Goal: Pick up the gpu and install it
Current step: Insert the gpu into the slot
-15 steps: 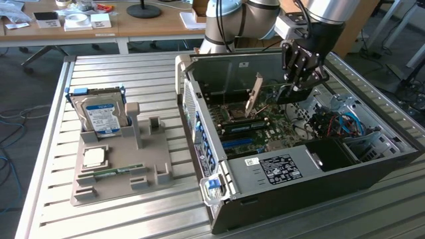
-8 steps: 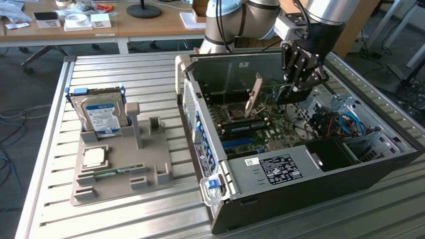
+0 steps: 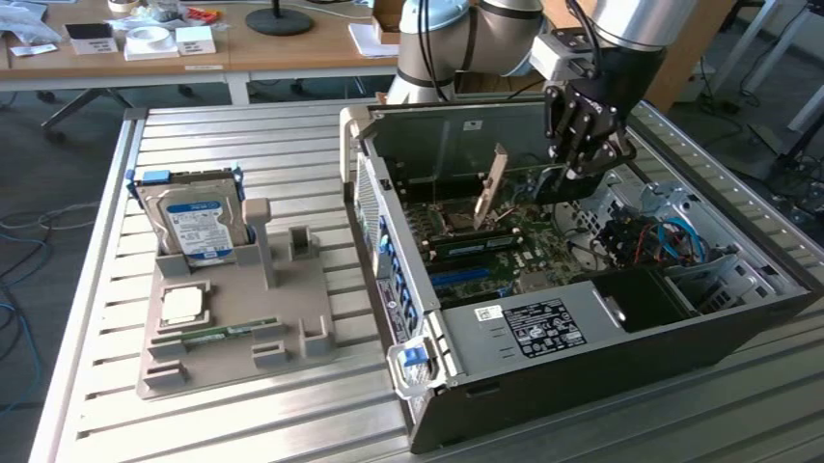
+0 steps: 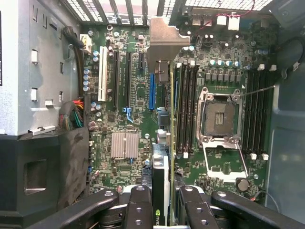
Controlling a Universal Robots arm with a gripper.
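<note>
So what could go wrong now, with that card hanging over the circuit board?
The gpu, gripped in the claw, may not line up with the blue slot; pressed down askew, it could jam or bend. Its metal bracket might catch on the case's rear grille. It hangs close to the memory slots and could knock them.

Ribbed metal tabletop [image 3: 258, 125], running from the upper left of the frame to the lower right. Two items rest directly on it: at lower left, a grey moulded holder tray [image 3: 219, 371]; at centre right, an open computer case [image 3: 605, 367] lying on its side, interior facing up. The two sit near each other, with a strip of bare ribbing between.
</note>
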